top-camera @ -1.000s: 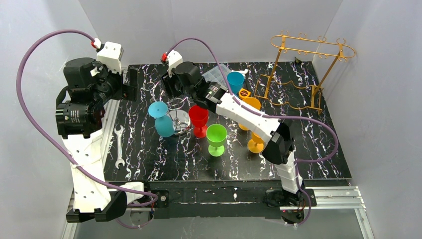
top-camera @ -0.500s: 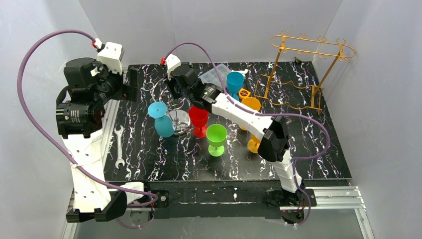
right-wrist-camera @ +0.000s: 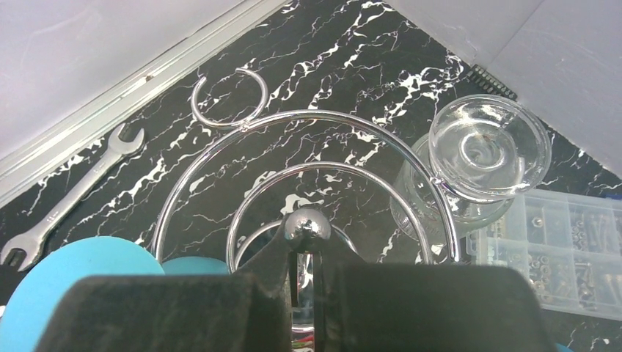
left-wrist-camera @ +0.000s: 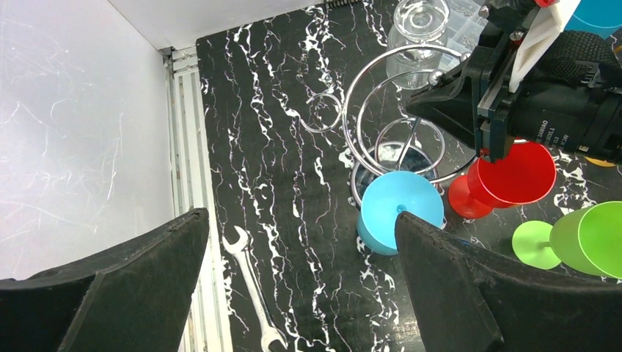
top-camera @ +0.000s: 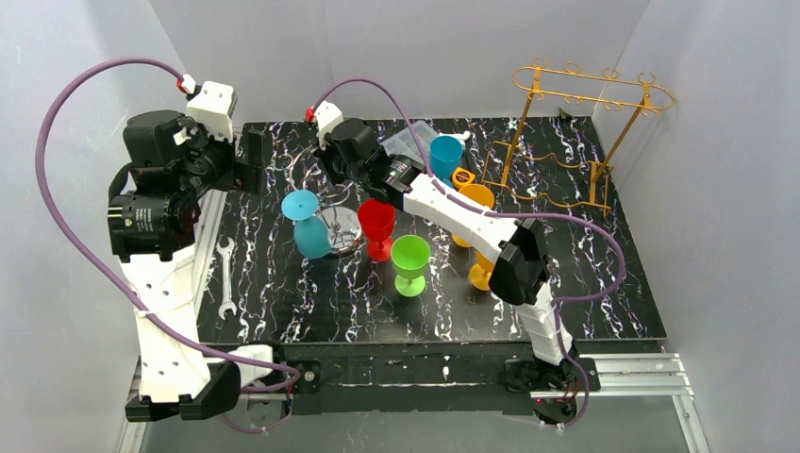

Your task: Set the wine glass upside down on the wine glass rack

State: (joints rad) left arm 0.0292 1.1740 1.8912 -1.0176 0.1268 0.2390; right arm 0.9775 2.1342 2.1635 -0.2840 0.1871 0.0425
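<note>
Top view: right gripper [top-camera: 347, 193] is down over the rack [top-camera: 338, 228]; left gripper [top-camera: 257, 160] hangs left of it. Left wrist: left jaws spread wide, holding nothing. Right wrist: right fingers [right-wrist-camera: 242, 293] clamped on the rack's post; glass [right-wrist-camera: 488, 150] stands inverted at the rack's outer ring.

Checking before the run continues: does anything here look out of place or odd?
Yes: the right end effector is closed on the chrome rack's knobbed centre post, not on a glass. A wrench also lies near the table's left edge.
</note>
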